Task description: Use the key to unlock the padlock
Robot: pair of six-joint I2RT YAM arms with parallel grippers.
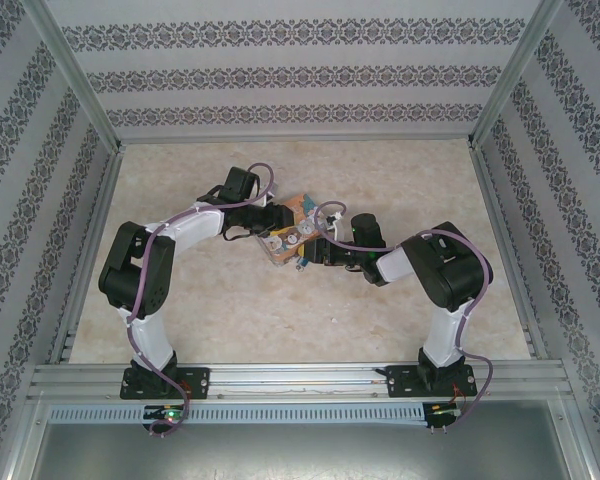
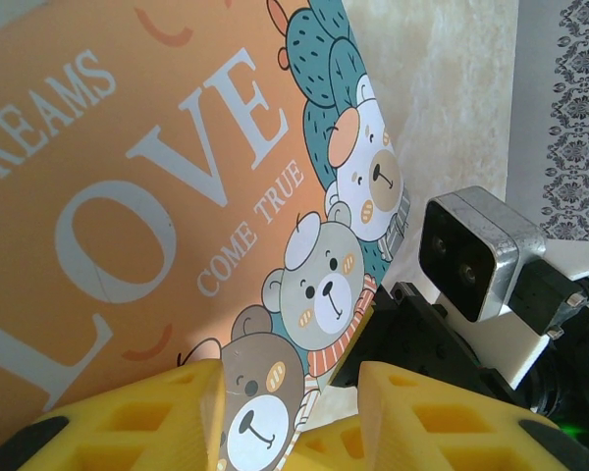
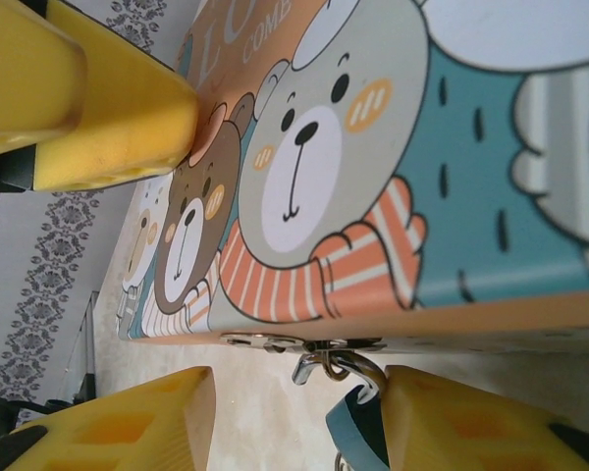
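Observation:
The blue padlock (image 3: 361, 432) hangs by its silver shackle (image 3: 346, 365) from the metal hasp on the edge of the colourful "LOVE" box (image 3: 393, 147). My right gripper (image 3: 299, 392) is open around it, and the padlock's body rests against the inner face of the right-hand finger (image 3: 471, 422). A small silver sliver shows under the padlock at the frame's bottom edge; whether it is the key is unclear. My left gripper (image 2: 293, 383) is part shut, one finger (image 2: 167, 417) over the box lid (image 2: 157, 196) and the box's edge between the fingers. From above, both grippers meet at the box (image 1: 298, 212).
The right arm's wrist camera (image 2: 471, 255) sits close beside the left gripper's right-hand finger. The left gripper's yellow finger (image 3: 108, 118) lies on the lid near the bear pictures. Metal frame posts and patterned walls ring the beige table (image 1: 400, 180).

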